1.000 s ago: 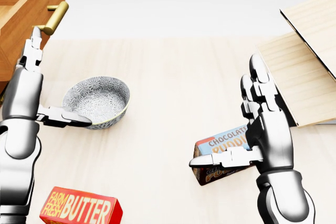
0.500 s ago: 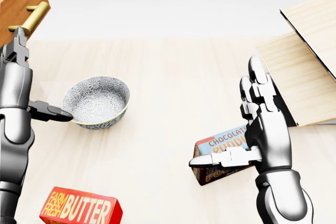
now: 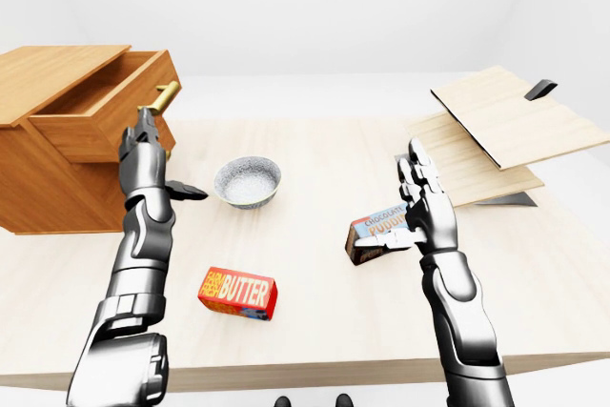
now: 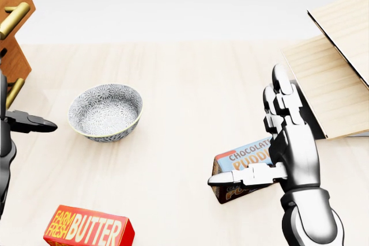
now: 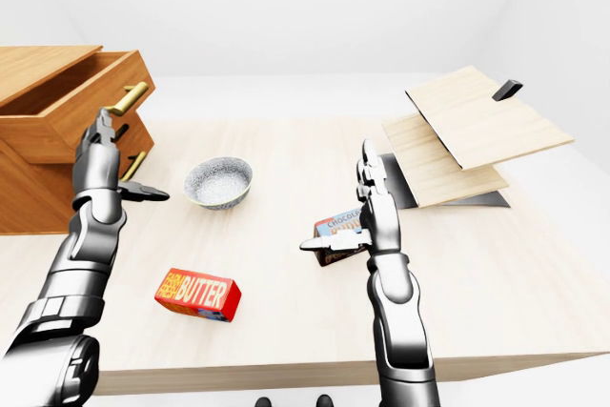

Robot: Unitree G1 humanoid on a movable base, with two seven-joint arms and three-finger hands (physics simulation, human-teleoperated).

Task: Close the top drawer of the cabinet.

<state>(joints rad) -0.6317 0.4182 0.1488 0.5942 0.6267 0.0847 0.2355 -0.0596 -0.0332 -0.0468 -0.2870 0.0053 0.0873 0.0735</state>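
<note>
The wooden cabinet (image 3: 48, 178) stands at the left of the table in the left-eye view. Its top drawer (image 3: 100, 116) sticks out, showing an empty inside and a brass handle (image 3: 164, 95) on its front. My left hand (image 3: 151, 150) is open and upright, its fingertips (image 3: 143, 119) against the drawer front just below the handle. In the head view only the drawer's corner (image 4: 12, 38) and the left thumb (image 4: 31, 124) show at the left edge. At the right of the table, far from the cabinet, my right hand (image 3: 400, 202) is held open.
A patterned bowl (image 3: 248, 181) sits just right of my left hand. A red butter box (image 3: 238, 293) lies nearer the table's bottom edge. A chocolate pudding box (image 3: 376, 235) lies by my right thumb. Light wooden boards (image 3: 496, 131) lean at the right.
In the head view the drawer front and my left hand have slid left together, nearly out of the picture. Bowl, boxes and right hand have stayed put.
</note>
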